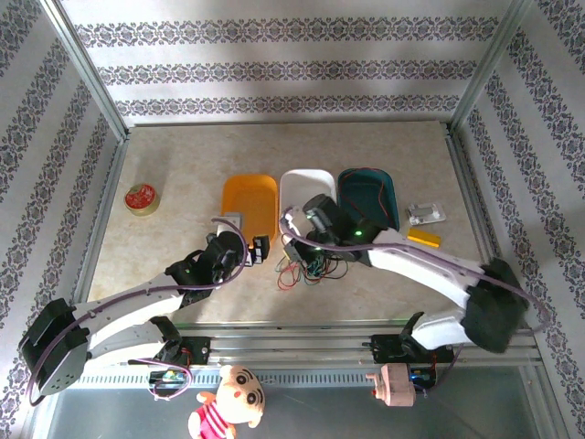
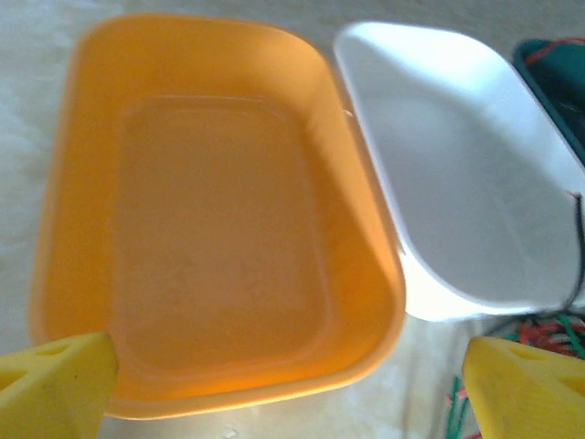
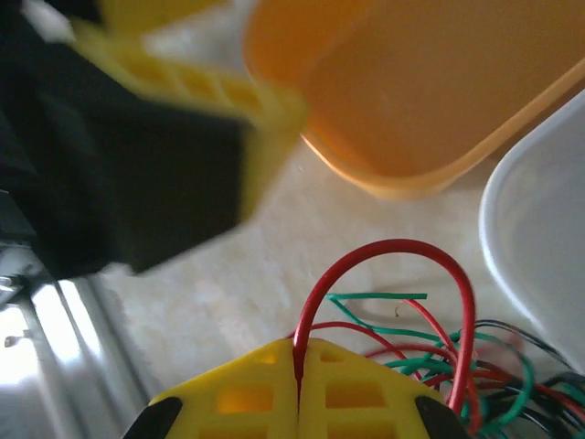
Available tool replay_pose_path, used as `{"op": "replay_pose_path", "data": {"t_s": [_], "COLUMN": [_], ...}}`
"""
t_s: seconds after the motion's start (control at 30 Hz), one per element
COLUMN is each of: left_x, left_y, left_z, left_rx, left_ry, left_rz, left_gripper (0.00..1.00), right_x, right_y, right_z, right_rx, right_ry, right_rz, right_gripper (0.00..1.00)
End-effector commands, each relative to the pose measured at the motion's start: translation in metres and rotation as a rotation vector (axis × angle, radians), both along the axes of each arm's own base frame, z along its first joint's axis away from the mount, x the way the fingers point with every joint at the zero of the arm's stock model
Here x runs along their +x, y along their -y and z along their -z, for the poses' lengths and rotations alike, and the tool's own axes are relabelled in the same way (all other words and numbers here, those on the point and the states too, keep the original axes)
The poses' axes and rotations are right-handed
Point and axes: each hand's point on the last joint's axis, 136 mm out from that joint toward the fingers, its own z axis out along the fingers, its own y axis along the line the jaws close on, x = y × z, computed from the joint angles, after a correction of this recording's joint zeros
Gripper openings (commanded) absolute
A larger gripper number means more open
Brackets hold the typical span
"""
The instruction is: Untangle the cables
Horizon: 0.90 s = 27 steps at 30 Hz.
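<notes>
— Starting with the containers: what does each hold?

— Three trays stand side by side beyond my grippers. The orange tray (image 2: 219, 229) holds nothing. The white tray (image 2: 457, 174), just beside it on the right, shows a bare floor wherever I can see it. The teal tray (image 1: 345, 192), furthest right, contains a red strand (image 1: 375, 189).

— Location of the cables?

— The cables (image 1: 309, 265) lie on the table (image 1: 183, 165) in one tangled heap of red, green and black. The heap sits at the near end of the white tray, below my right gripper.

— State of each hand?

— My right gripper (image 3: 299, 366) is pressed together on a red cable (image 3: 393, 251). The cable rises from the seam between the fingers, arches over and drops back toward the heap. My left gripper (image 2: 292, 393) has its yellow fingertips (image 2: 55, 389) well apart with nothing between them, at the near edge of the orange tray.

— What does one view supply that another does not?

— The top camera supplies the layout:
- a round red-topped tin (image 1: 141, 198) sits well to the left of the trays;
- a clear packet (image 1: 427, 215) and a yellow piece (image 1: 423, 238) sit to the right of the teal tray.

From above, my right wrist hides the grip. The right wrist camera supplies that grip, plus a green cable (image 3: 384, 297) ending just beside the red arch. The left wrist camera supplies the tray floors at close range.
</notes>
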Motion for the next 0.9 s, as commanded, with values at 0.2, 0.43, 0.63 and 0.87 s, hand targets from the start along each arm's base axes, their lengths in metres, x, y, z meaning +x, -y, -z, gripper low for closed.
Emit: {"op": "replay_pose_path", "data": {"t_s": [0.2,0.43,0.63,0.87], "left_x": [-0.012,-0.024,-0.024,-0.023], "left_y": [0.05,0.081,0.106,0.13], "left_z": [0.0,0.007,0.017,0.025], "left_rx": [-0.024,-0.026,-0.023,-0.045], "left_ry": [0.007,-0.029,-0.06,-0.094], "left_rz": [0.312,0.501,0.583,0.664], "left_gripper": [0.99,1.0,0.99,0.96], "right_x": [-0.015,-0.014,-0.011,-0.008], "right_y": [0.044,0.054,0.059,0.063], "right_z": [-0.113,-0.16,-0.189,-0.201], "right_rx": [0.274,0.369,0.401,0.414], "right_ry": [0.074,0.138,0.222,0.251], "right_rz": [0.007,0.018,0.03,0.05], "right_gripper": [0.0,0.0,0.0,0.0]}}
